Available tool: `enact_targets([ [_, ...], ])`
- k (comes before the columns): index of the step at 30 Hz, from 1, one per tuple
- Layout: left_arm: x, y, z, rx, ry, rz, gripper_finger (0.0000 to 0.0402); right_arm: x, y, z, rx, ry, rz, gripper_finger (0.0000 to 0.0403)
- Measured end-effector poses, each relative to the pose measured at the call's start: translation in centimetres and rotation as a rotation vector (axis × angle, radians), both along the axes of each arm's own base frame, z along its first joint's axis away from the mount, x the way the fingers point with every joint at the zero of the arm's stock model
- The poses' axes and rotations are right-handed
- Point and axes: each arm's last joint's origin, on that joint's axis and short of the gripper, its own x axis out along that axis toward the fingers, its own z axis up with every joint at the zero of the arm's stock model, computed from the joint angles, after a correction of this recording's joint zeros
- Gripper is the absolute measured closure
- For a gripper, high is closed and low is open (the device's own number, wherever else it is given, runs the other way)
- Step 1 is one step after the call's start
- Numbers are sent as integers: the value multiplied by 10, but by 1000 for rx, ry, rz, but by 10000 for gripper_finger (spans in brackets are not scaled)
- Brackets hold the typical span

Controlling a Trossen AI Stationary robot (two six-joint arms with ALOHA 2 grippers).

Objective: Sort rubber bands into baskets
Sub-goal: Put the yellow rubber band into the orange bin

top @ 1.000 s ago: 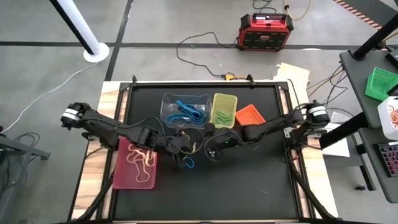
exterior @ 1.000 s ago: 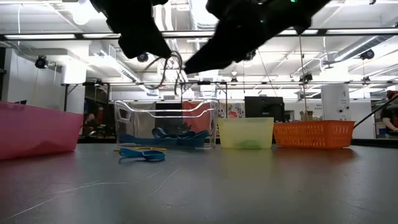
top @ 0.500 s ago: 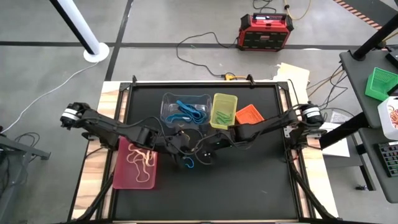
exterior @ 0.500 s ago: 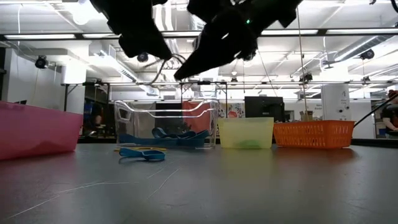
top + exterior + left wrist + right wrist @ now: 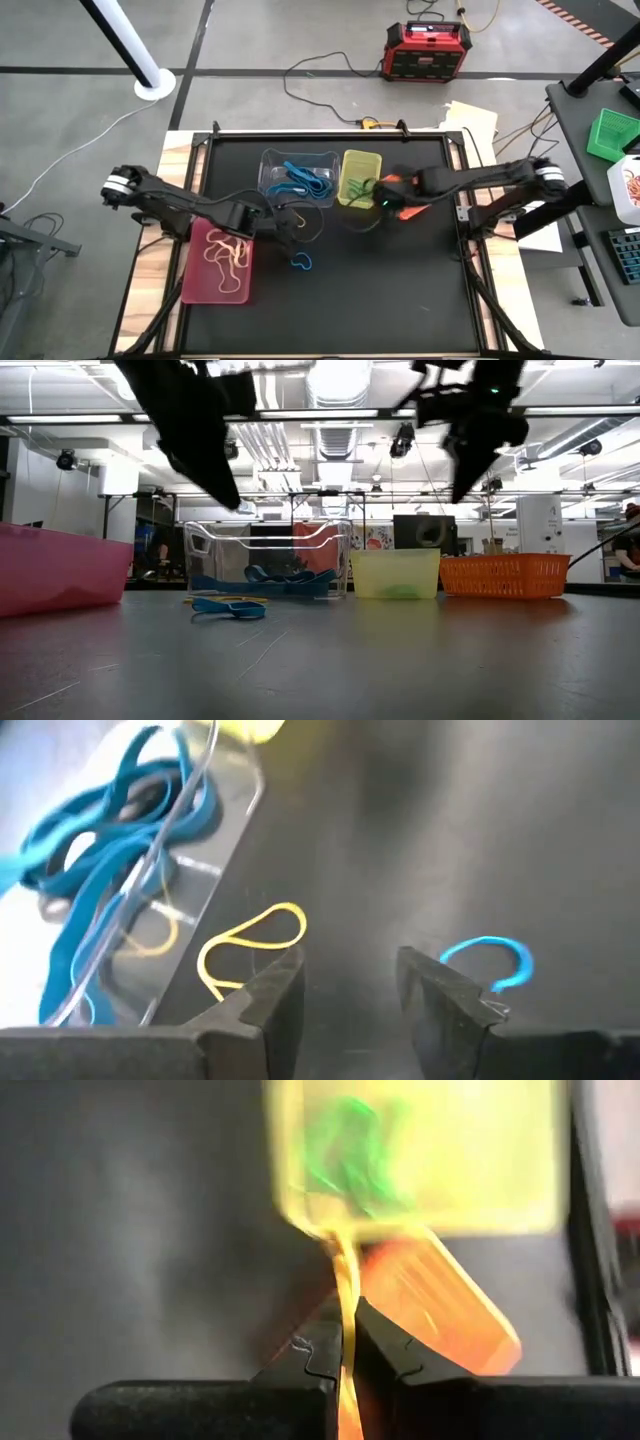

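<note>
My right gripper (image 5: 345, 1328) is shut on a thin orange-yellow rubber band (image 5: 342, 1270), above the table between the yellow-green bin (image 5: 360, 177) and the orange bin (image 5: 408, 184). My left gripper (image 5: 350, 975) hovers open near the clear tub (image 5: 298, 176), which holds blue bands. A yellow band (image 5: 250, 942) and a blue band (image 5: 492, 960) lie flat on the black mat below it. The pink tray (image 5: 217, 262) holds tan bands, and green bands lie in the yellow-green bin (image 5: 415, 1155). My right gripper pinches one strand of the orange-yellow band (image 5: 345, 1312) between its two fingertips. The band runs out past the tips as a thin line. The low view shows this gripper (image 5: 462, 480) well above the table, so the band is lifted clear.
Both arms reach over the middle of the black mat (image 5: 400, 300); my left gripper (image 5: 290, 227) stands beside the pink tray's far end. Wooden table edges flank the mat. A red power unit (image 5: 425, 50) sits on the floor beyond the table.
My right gripper went left to my left gripper and shut on the band held up there. My left gripper opened and let go. My right gripper then swung quickly back toward the table's right, to the orange bin, carrying the band.
</note>
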Motion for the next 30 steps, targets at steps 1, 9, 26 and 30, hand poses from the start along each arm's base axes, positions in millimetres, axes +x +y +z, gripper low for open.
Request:
enact_targets([
  [1,2,2,-5,0,19,14,260,-9,-6,2,-2,3,-59,394],
  [9,13,10,-36,4,140,69,263,-64,-47,-7,-49,-111,-456,392],
  [26,10,23,-43,-22,201,174,263,-75,-66,-34,34,-63,-542,237],
  [30,12,31,-47,-68,204,247,263,-76,-65,-31,60,-84,-534,218],
])
